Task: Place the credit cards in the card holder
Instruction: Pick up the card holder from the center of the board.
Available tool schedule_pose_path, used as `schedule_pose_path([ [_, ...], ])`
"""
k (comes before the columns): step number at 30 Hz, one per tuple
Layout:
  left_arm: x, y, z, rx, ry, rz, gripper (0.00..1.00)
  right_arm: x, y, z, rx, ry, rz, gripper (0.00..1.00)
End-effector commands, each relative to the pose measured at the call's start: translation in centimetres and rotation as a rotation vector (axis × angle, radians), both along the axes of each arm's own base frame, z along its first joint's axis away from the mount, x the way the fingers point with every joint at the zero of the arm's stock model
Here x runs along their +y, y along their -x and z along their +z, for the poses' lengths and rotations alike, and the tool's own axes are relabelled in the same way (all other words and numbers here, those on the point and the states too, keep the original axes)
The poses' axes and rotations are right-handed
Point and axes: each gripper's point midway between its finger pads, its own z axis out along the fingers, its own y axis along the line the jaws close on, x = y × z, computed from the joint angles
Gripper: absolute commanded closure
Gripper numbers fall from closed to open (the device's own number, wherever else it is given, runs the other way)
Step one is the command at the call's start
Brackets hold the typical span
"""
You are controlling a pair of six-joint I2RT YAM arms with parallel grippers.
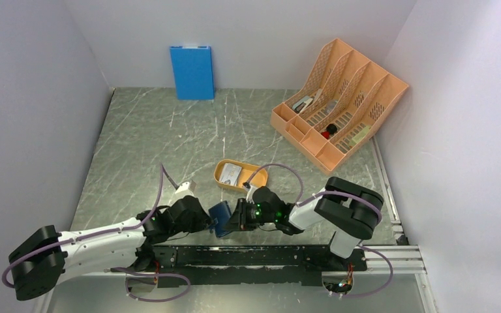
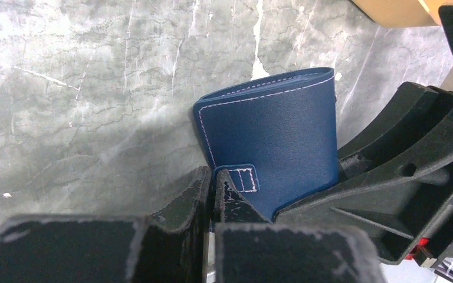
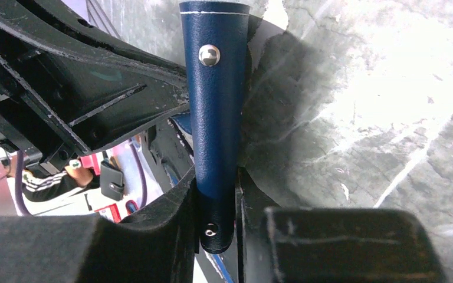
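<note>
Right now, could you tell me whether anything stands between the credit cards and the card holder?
No loose object does. The credit cards lie in the orange tray, just beyond the card holder. But the holder looks folded, with the left end effector and right end effector both clamped on it.

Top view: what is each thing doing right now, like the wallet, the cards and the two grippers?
wallet: folded, pinched by both grippers.
left gripper: shut on the wallet's lower edge.
right gripper: shut on the wallet.
cards: lying in the tray, not in the wallet.
tray: holding the cards.
blue panel: standing upright.
</note>
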Motion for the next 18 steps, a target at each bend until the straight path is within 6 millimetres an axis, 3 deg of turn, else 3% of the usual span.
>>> schedule_pose_path([
  [1, 4.9, 2.8, -4.3, 0.109, -0.214, -0.012, 0.95, 1.3, 0.1, 1.6, -0.059, -0.04, 0.035, 0.92],
  [4, 4.0, 2.1, -1.5, 0.081, -0.193, -0.016, 0.95, 1.1, 0.2, 2.8, -0.096, -0.034, 0.044, 1.0],
  [5, 3.9, 1.8, -0.2, 0.063, -0.184, -0.011, 0.89, 1.0, 0.2, 3.4, -0.116, -0.028, 0.044, 1.0],
  [9, 3.3, 0.3, 6.6, -0.053, -0.113, -0.001, 0.46, -0.2, -0.1, 6.4, -0.226, 0.017, 0.049, 1.0],
  [12, 3.6, -0.4, 12.0, -0.13, -0.09, 0.002, 0.34, -1.3, -1.0, 10.5, -0.355, 0.056, 0.042, 1.0],
  [17, 5.9, -1.8, 22.9, -0.321, -0.006, 0.086, 0.26, -4.4, -4.1, 17.4, -0.607, 0.186, -0.034, 1.0],
  [18, 6.6, -2.1, 24.9, -0.368, 0.011, 0.111, 0.17, -5.3, -5.1, 18.6, -0.668, 0.235, -0.057, 1.0],
])
